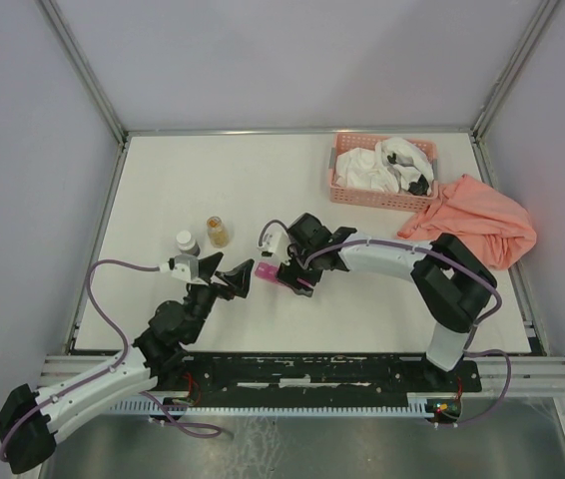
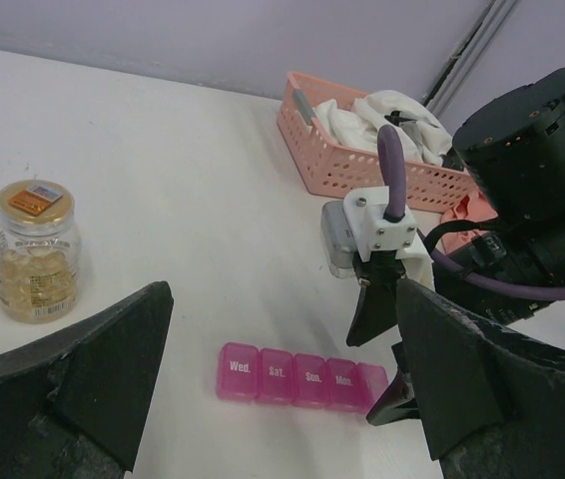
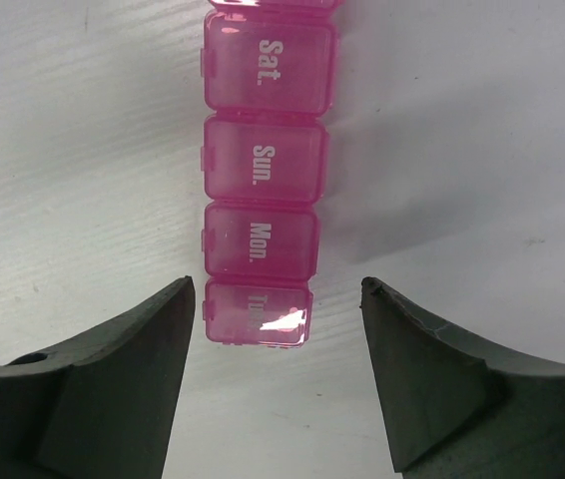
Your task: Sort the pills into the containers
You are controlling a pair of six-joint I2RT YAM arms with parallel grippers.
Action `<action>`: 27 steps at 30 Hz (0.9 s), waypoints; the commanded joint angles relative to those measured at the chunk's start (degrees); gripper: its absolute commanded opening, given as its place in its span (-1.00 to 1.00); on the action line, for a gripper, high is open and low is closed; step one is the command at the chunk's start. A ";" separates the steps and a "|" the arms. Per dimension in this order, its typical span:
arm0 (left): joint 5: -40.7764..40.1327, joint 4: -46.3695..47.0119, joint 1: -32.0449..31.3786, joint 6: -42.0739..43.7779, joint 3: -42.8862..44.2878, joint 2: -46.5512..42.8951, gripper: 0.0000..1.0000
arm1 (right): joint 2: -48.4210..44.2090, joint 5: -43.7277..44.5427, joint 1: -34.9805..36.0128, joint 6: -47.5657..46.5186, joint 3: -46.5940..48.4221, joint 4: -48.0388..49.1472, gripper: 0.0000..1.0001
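The containers are one slim magenta strip of lidded compartments, lying flat on the white table with all visible lids shut. My right gripper is open, and the strip's end compartment lies between its fingertips with a gap on each side. From the left wrist view, the right gripper straddles the right end of the strip. My left gripper is wide open and holds nothing, just short of the strip's other end. Yellow pills fill a small amber bottle.
A white-capped bottle stands beside the amber bottle at centre left. A salmon lattice basket with white items sits at the back right, next to a crumpled orange cloth. Metal rails edge the table.
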 commanded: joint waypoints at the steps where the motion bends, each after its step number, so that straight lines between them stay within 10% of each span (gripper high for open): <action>1: -1.40 1.79 0.04 0.70 -5.05 -1.59 0.99 | 0.87 0.88 0.36 1.47 3.02 0.52 0.47; 14: -3.24 -3.93 -0.04 -1.89 -5.11 -7.84 0.99 | 2.63 -0.06 0.36 0.89 4.74 -2.36 0.34; 27: 5.67 -13.72 0.03 -24.86 -4.31 -13.71 0.97 | -4.96 -4.60 -1.56 -3.38 4.26 -4.60 -0.37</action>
